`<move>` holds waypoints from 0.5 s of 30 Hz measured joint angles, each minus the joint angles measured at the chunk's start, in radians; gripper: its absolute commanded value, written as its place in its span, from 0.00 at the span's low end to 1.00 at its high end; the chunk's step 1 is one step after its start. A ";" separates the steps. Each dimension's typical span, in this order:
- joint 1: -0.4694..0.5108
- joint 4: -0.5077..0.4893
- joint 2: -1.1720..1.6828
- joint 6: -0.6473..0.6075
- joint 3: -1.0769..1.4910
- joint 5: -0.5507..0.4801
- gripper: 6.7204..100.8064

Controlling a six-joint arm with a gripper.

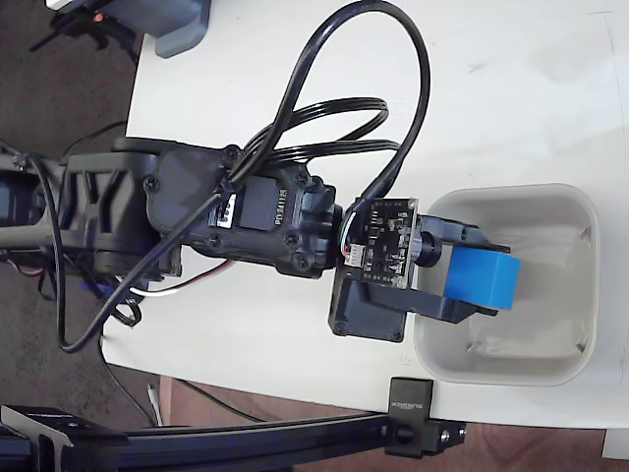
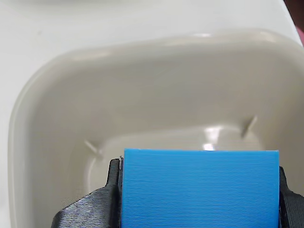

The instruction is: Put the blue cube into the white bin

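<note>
White table (image 1: 531, 88) fills most of the fixed view, dark floor at left. Black arm (image 1: 236, 211) reaches in from the left w/ looped cables (image 1: 393, 98) above it and a bare circuit board (image 1: 383, 246) near the wrist. Gripper (image 1: 472, 275) is clamped on the cube (image 1: 482, 277), held over the left part of the bin (image 1: 580, 226), which sits at the table's right, near the front edge. In wrist view, cube (image 2: 199, 190) fills the lower frame, black fingers (image 2: 114, 190) pressing both sides, bin (image 2: 142, 95) floor directly below, bare. Grey object (image 1: 177, 25) at top left corner, partly cut off. Black frame rail w/ clamp (image 1: 408, 418) runs along the bottom.
</note>
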 measured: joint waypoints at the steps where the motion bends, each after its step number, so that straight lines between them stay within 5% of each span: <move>1: 0.000 -0.017 -0.005 -0.008 -0.005 -0.006 0.71; 7: 0.000 -0.110 -0.006 -0.031 0.003 -0.008 0.95; 15: 0.006 -0.072 0.018 -0.117 0.055 -0.049 0.99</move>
